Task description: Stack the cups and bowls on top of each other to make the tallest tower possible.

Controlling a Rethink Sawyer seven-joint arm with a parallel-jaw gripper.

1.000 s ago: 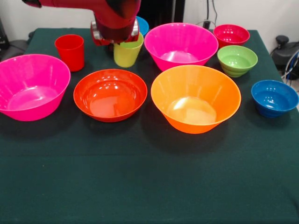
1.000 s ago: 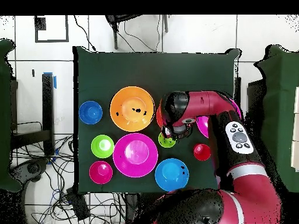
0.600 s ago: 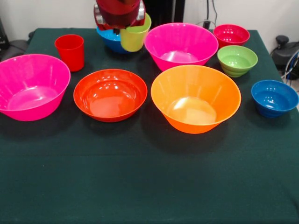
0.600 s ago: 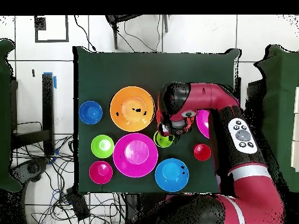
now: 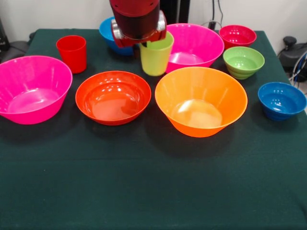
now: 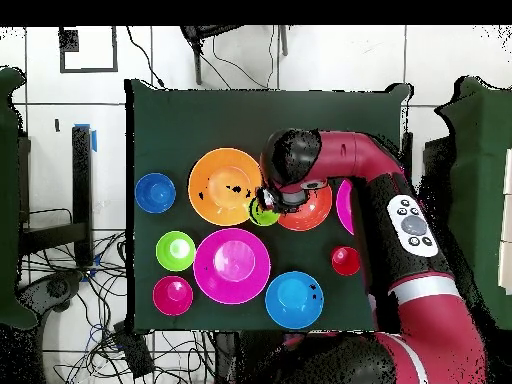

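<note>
Table (image 5: 144, 191) draped in dark green cloth carries the bowls. Two big glossy pink plastic bowls (image 5: 31, 88) (image 5: 192, 45) sit at its left edge and toward the far edge. The big orange plastic bowl (image 5: 201, 100) and medium red-orange plastic bowl (image 5: 113, 97) sit mid-table. The gripper (image 5: 146, 43) is clamped on the lime green plastic tumbler (image 5: 156, 55), held off the cloth between these bowls. No writing is readable.

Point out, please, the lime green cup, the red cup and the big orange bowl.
lime green cup (image 5: 156, 60), front view, on its side wall.
red cup (image 5: 72, 55), front view, on its outer wall.
big orange bowl (image 5: 201, 112), front view, on its inner bottom.
</note>
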